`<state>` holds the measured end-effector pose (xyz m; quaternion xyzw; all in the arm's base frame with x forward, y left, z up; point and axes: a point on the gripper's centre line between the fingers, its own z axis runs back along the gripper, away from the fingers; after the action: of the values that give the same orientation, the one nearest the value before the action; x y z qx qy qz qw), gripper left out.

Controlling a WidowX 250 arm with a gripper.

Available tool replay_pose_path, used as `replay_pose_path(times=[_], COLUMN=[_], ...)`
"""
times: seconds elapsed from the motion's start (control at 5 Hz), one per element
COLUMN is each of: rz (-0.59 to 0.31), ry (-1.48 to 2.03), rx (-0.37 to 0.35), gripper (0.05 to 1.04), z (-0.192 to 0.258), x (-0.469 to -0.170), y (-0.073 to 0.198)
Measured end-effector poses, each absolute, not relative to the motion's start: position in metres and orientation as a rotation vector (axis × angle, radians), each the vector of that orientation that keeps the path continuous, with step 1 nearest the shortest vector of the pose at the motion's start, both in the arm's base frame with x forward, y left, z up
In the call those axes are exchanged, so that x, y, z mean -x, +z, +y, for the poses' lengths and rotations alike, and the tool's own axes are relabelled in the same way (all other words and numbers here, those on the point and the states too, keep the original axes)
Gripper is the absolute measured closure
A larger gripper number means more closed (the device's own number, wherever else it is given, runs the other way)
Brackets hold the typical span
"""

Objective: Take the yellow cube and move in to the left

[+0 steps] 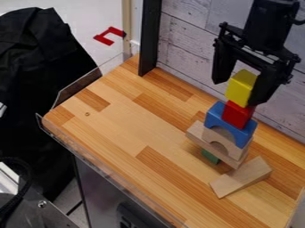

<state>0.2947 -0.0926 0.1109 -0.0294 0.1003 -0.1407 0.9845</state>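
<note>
1. From where I'm standing, the black gripper [239, 91] hangs over the back right of the wooden tabletop [125, 122], in front of the white plank wall [187, 38].
2. Its fingers are spread apart, one on either side of the yellow cube [241, 87]; I can't tell whether either one presses on it.
3. That cube is at the very top of a block stack, directly above the red block [237, 115].
4. Under the red one is a blue arch block [217, 115], then a plain wooden arch block [218, 133], then a long plain wooden block [199, 135], with a green block [210, 156] peeking out at the bottom.
5. A plain wooden wedge [240, 177] lies on the tabletop near the stack's foot, toward my side.
6. A black post [149, 40] stands at the table's back edge, and black cloth [39, 62] hangs off to the left.
</note>
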Motion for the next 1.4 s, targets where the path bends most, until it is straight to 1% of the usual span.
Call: replay_pose_path(times=[0.2,0.4,0.6,0.8,1.0,1.2,1.4], rz=[0.188,0.185,0.185,0.144,0.107,0.153,0.199], ry=[-0.277,-0.262,-0.257,-0.231,-0.159,-0.085,0.025], rx=[0.066,0.065,0.066,0.051,-0.008,-0.008,0.030], gripper=[0.390,0.493,0.493,0.493,0.493,0.493,0.493], z=[-0.094,-0.091,-0.091,-0.083,-0.055,-0.030,0.008], x=[-0.297,-0.298,-0.297,-0.295,-0.291,-0.282,-0.269], y=[0.108,0.106,0.107,0.121,0.137,0.126,0.107])
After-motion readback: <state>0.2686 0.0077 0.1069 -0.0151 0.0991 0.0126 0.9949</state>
